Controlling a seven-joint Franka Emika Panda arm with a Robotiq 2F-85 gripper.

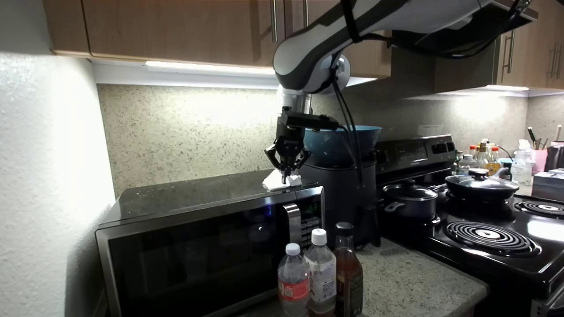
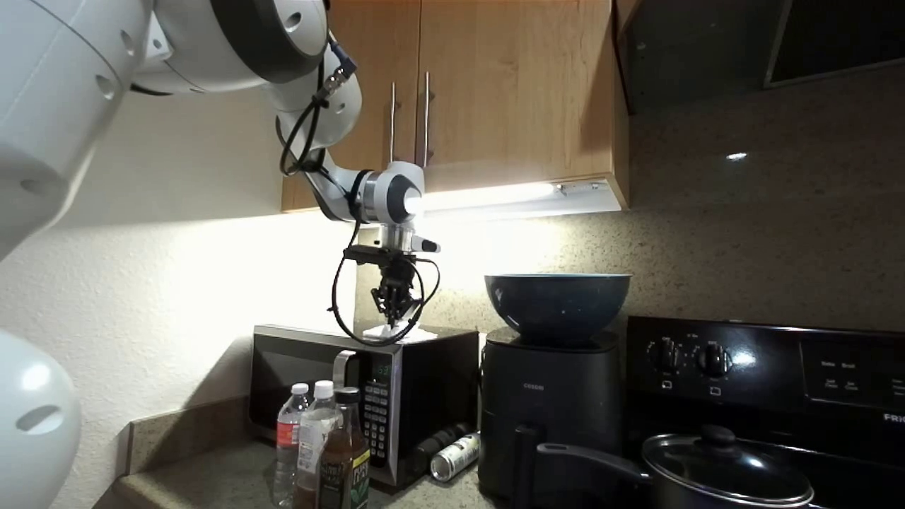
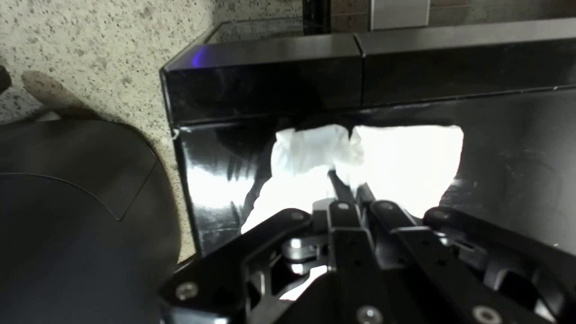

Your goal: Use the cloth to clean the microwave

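The black microwave (image 1: 185,191) stands against the wall and also shows in an exterior view (image 2: 438,382). A white cloth (image 1: 274,181) lies crumpled on its top near the front corner on the control-panel side. In the wrist view the cloth (image 3: 409,157) is overexposed, spread to both sides of the fingers. My gripper (image 1: 285,177) points straight down above the microwave top. In the wrist view its fingertips (image 3: 353,184) are close together with a pinched fold of cloth between them. The cloth's underside and the exact fingertip contact are hidden.
Several bottles (image 1: 320,268) stand in front of the microwave door. A black air fryer (image 2: 551,417) with a blue bowl (image 2: 558,304) on top stands beside the microwave. A can (image 2: 456,457) lies between them. Wooden cabinets (image 1: 176,31) hang above. The stove (image 1: 489,233) holds pans.
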